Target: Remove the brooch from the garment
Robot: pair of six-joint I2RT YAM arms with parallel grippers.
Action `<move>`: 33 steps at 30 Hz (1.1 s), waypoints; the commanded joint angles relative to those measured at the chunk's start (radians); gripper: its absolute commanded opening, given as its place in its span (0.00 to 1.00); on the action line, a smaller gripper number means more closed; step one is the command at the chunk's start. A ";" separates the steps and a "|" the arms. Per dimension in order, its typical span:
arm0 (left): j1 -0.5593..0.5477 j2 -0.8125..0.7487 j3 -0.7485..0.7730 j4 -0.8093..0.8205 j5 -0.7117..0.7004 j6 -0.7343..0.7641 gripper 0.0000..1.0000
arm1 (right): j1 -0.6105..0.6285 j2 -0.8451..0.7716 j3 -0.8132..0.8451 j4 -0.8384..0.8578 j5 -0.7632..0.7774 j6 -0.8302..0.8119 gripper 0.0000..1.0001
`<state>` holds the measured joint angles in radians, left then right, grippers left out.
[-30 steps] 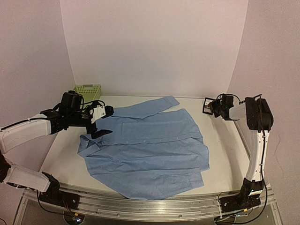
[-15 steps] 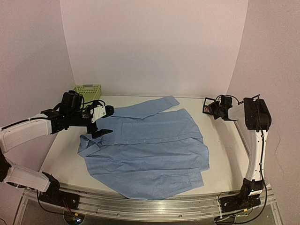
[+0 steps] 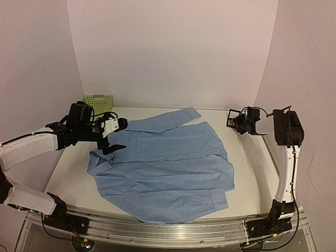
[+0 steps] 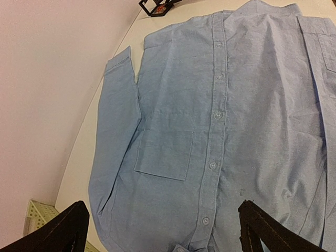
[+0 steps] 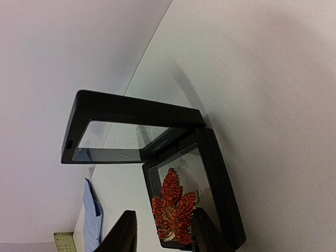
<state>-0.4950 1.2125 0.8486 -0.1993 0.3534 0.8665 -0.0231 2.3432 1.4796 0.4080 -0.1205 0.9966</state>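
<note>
The brooch, a red and gold leaf, lies in the base of an open black box, away from the garment. The box's framed lid stands tilted up behind it. My right gripper is open, one finger on each side of the brooch. The right finger is at the leaf's edge, and there is a gap on the left. From above, this gripper is at the box. The garment, a light blue shirt, lies flat. My left gripper hovers wide open and empty over its collar end.
A green mesh basket sits at the back left corner, behind the left arm. Walls close in the table on three sides. A strip of the shirt's sleeve shows left of the box in the right wrist view.
The right gripper has come down slightly at the box. The left arm and the shirt have not moved.
</note>
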 commanded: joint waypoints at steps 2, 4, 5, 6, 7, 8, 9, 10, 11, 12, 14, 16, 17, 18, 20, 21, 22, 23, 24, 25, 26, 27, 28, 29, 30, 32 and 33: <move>-0.001 -0.002 0.040 0.034 -0.013 0.003 1.00 | 0.001 -0.041 0.007 -0.029 0.039 -0.053 0.45; -0.001 -0.002 0.041 0.034 -0.013 0.005 0.99 | 0.000 -0.046 0.013 -0.035 0.043 -0.062 0.48; 0.000 -0.002 0.041 0.034 -0.013 0.005 1.00 | 0.001 -0.047 0.020 -0.042 0.044 -0.068 0.49; 0.000 -0.002 0.041 0.035 -0.013 0.005 1.00 | 0.001 -0.046 0.027 -0.053 0.044 -0.074 0.51; -0.001 -0.002 0.041 0.035 -0.013 0.005 0.99 | 0.001 -0.045 0.038 -0.068 0.044 -0.082 0.53; -0.001 -0.001 0.041 0.036 -0.014 0.006 1.00 | 0.001 -0.044 0.046 -0.080 0.044 -0.089 0.57; -0.001 -0.001 0.041 0.037 -0.014 0.006 1.00 | 0.001 -0.044 0.055 -0.092 0.045 -0.096 0.60; -0.001 -0.001 0.041 0.038 -0.015 0.007 0.99 | 0.002 -0.044 0.063 -0.103 0.047 -0.104 0.63; -0.001 0.000 0.042 0.039 -0.015 0.008 0.99 | 0.002 -0.045 0.069 -0.110 0.049 -0.110 0.66; -0.001 0.001 0.042 0.040 -0.015 0.008 1.00 | 0.002 -0.047 0.073 -0.119 0.052 -0.117 0.68; -0.001 0.003 0.043 0.040 -0.013 0.010 0.99 | 0.002 -0.050 0.081 -0.134 0.057 -0.128 0.77; -0.001 0.004 0.044 0.040 -0.013 0.013 1.00 | 0.004 -0.049 0.096 -0.154 0.054 -0.143 0.89; -0.001 0.005 0.044 0.039 -0.012 0.015 1.00 | 0.005 -0.047 0.104 -0.163 0.051 -0.149 0.97; -0.001 0.005 0.044 0.039 -0.011 0.016 1.00 | 0.007 -0.046 0.112 -0.173 0.051 -0.156 0.98; -0.001 0.007 0.045 0.040 -0.011 0.018 1.00 | 0.014 -0.048 0.118 -0.189 0.057 -0.170 0.98; -0.001 0.007 0.046 0.040 -0.009 0.019 0.99 | 0.016 -0.050 0.121 -0.194 0.062 -0.177 0.98; -0.001 0.007 0.047 0.040 -0.010 0.020 0.99 | 0.017 -0.053 0.125 -0.200 0.067 -0.184 0.98; -0.001 0.007 0.047 0.040 -0.010 0.022 0.99 | 0.017 -0.055 0.131 -0.210 0.074 -0.194 0.98; -0.001 0.007 0.047 0.039 -0.010 0.024 0.99 | 0.019 -0.058 0.140 -0.221 0.082 -0.205 0.98; -0.001 0.007 0.048 0.038 -0.010 0.025 1.00 | 0.034 -0.060 0.151 -0.234 0.095 -0.218 0.98; -0.001 0.007 0.048 0.037 -0.009 0.027 1.00 | 0.049 -0.063 0.163 -0.251 0.110 -0.232 0.98; 0.000 0.007 0.047 0.037 -0.008 0.027 0.99 | 0.053 -0.067 0.173 -0.267 0.131 -0.244 0.98; 0.000 0.006 0.048 0.037 -0.008 0.027 0.99 | 0.057 -0.070 0.181 -0.284 0.153 -0.256 0.98; -0.001 0.006 0.049 0.038 -0.008 0.028 0.99 | 0.059 -0.073 0.185 -0.300 0.172 -0.265 0.98; -0.001 0.006 0.049 0.039 -0.008 0.029 0.99 | 0.060 -0.077 0.186 -0.310 0.186 -0.272 0.98; 0.000 0.006 0.048 0.040 -0.008 0.029 1.00 | 0.061 -0.076 0.197 -0.328 0.195 -0.285 0.98; -0.001 0.006 0.049 0.040 -0.008 0.030 0.99 | 0.063 -0.072 0.207 -0.344 0.197 -0.296 0.98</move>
<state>-0.4950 1.2171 0.8490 -0.1898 0.3439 0.8893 0.0282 2.3325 1.6346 0.1482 0.0169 0.7585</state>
